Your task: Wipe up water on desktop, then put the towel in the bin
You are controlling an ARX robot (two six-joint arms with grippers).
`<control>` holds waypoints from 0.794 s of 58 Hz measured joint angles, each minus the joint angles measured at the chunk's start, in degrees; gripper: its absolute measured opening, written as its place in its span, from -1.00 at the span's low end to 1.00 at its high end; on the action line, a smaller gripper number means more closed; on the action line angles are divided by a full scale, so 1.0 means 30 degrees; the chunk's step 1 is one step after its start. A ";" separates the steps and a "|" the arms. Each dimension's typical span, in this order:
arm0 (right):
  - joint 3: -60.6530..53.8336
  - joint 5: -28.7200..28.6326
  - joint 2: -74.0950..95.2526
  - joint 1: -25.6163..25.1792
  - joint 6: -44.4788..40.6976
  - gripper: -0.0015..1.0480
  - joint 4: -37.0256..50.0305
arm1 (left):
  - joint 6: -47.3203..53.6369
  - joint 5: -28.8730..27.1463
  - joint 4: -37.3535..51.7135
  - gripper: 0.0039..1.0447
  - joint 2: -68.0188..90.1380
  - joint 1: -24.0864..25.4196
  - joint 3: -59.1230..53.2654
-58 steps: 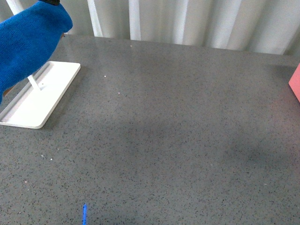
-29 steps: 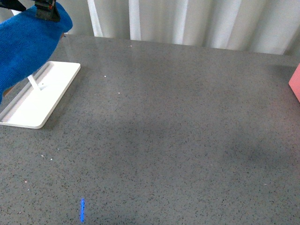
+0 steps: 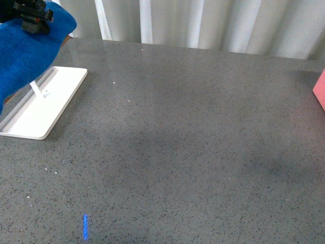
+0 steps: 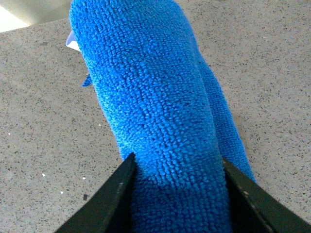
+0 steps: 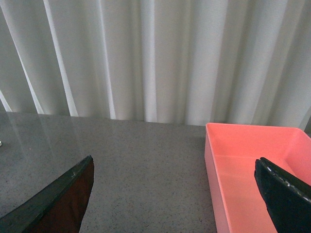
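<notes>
My left gripper is shut on the blue fuzzy towel, which still hangs over the wooden bars of the white-based rack at the far left. In the left wrist view the towel hangs between the two black fingers, with its white tag at the far end, above the speckled grey desktop. The desktop fills the front view. The pink bin shows only as an edge at the far right; the right wrist view looks into its empty inside. My right gripper is open and empty, above the bin's near wall.
The rack's flat white base with a short white rod lies at the left, partly under the hanging towel. A white pleated curtain runs behind the desk's far edge. A small blue light streak lies near the front.
My left gripper has come down and left into view at the top left corner, now gripping the towel. The blue light streak has drifted slightly left. The right side looks the same.
</notes>
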 joint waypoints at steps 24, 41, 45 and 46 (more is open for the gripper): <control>0.0000 0.0000 0.0000 0.0000 0.0000 0.86 0.0000 | 0.0131 -0.0189 -0.0197 -0.89 -0.0364 0.0102 0.0138; 0.0000 0.0000 0.0000 0.0000 0.0000 0.86 0.0000 | -0.0160 0.0204 -0.0736 -0.89 -0.2368 0.0474 0.0903; 0.0000 0.0000 0.0000 0.0000 0.0000 0.86 0.0000 | -0.0204 0.0430 -0.0831 -0.89 -0.3082 0.0612 0.1078; 0.0000 0.0000 0.0000 0.0000 0.0000 0.86 0.0000 | -0.0277 0.0488 -0.0860 -0.89 -0.3330 0.0648 0.1137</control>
